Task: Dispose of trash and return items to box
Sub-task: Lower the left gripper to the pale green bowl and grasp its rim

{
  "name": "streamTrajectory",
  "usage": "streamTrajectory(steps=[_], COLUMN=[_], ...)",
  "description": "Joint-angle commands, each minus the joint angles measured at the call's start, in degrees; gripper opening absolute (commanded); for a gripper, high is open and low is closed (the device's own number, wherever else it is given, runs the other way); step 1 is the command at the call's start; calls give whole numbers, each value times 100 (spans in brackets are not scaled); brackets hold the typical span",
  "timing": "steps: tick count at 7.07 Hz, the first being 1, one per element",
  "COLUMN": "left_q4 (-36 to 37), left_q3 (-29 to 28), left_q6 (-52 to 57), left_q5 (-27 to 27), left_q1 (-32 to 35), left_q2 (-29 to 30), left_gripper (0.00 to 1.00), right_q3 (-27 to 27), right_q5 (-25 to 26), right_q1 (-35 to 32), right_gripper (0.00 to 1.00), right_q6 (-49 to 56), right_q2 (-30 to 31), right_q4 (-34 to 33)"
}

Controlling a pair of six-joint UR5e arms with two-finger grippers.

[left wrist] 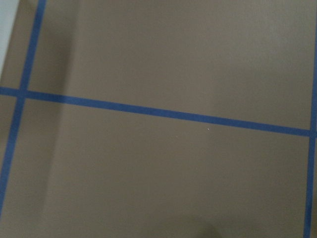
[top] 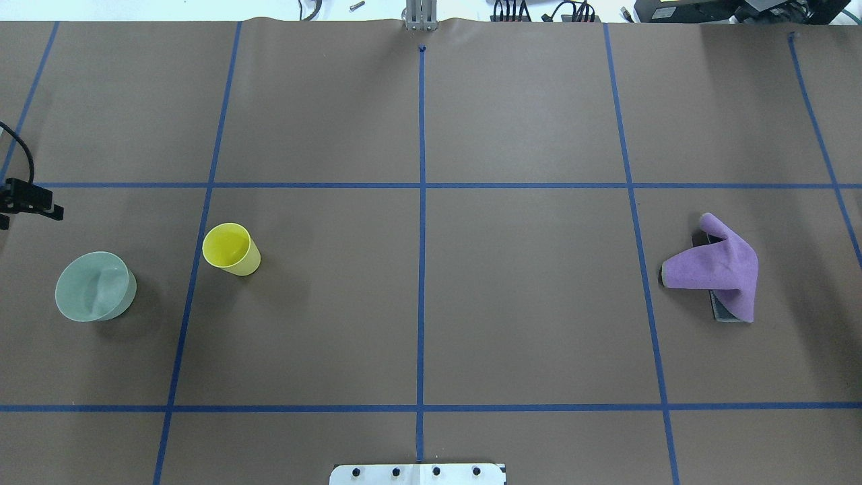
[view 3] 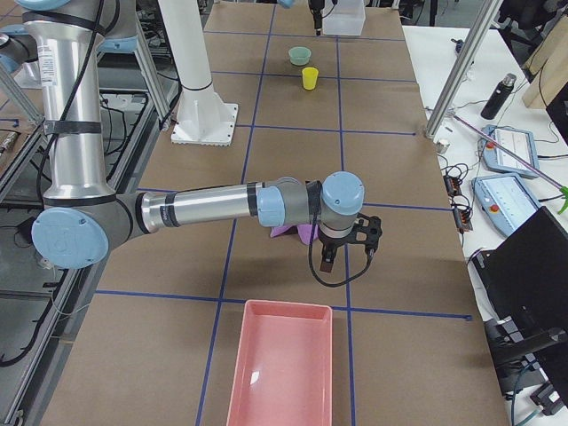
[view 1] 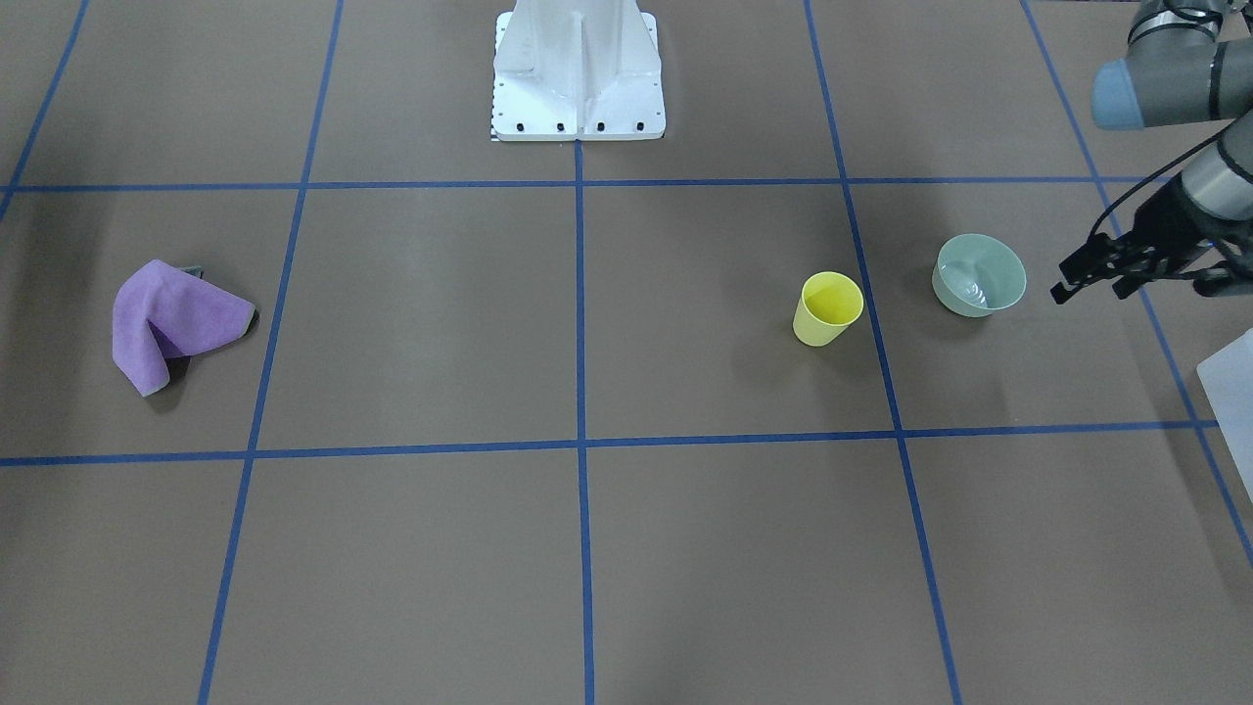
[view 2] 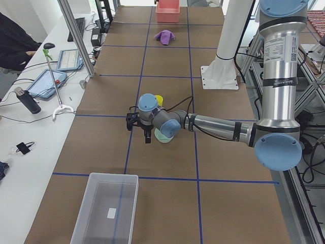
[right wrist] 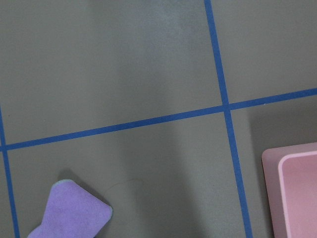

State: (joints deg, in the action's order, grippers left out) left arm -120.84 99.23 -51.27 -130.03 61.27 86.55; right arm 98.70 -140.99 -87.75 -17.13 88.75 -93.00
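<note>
The pale grey-green bowl [view 1: 979,275] stands upright on the table, and the yellow cup [view 1: 828,308] stands upright beside it. They also show in the overhead view as the bowl [top: 94,286] and the cup [top: 231,248]. My left gripper [view 1: 1060,279] hovers just beside the bowl, apart from it, with its jaws apart and empty. The frosted box [view 2: 106,208] stands empty at the table's left end, and one corner [view 1: 1229,377] shows in the front view. My right gripper [view 3: 342,247] hangs above the purple cloth [view 3: 297,232]; it is open.
The crumpled purple cloth [top: 717,266] lies on a dark flat object [top: 726,312] on the robot's right side. A pink bin [view 3: 284,364] stands at that end of the table. The white pedestal [view 1: 578,73] is at the robot's edge.
</note>
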Motion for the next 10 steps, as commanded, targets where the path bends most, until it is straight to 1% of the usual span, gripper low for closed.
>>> streamTrajectory(steps=[1, 2, 3, 4, 6, 8, 9, 10], left_q4=[-124, -255, -787, -1167, -1153, -1170, -1170, -1179], left_q3=[9, 53, 9, 9, -104, -455, -552, -527], left_q6=[-366, -323, -323, -314, -384, -375, -384, -384], left_q5=[145, 118, 118, 83, 57, 83, 83, 39], left_q1=[-719, -739, -739, -722, -756, -757, -757, -757], left_q2=[-67, -242, -635, -943, -807, -404, -315, -314], left_gripper=[98, 98, 98, 98, 98, 97, 85, 42], right_q3=[18, 9, 27, 18, 18, -8, 9, 18], right_q5=[71, 54, 36, 27, 19, 19, 19, 10], right_q1=[21, 29, 29, 29, 38, 38, 38, 38], right_gripper=[100, 100, 100, 100, 100, 100, 100, 100], right_q6=[-19, -28, -28, -28, -28, -28, -28, -28], right_q2=[-7, -7, -7, -7, -7, -7, -7, -7], right_q4=[-7, -7, -7, -7, -7, -7, -7, -7])
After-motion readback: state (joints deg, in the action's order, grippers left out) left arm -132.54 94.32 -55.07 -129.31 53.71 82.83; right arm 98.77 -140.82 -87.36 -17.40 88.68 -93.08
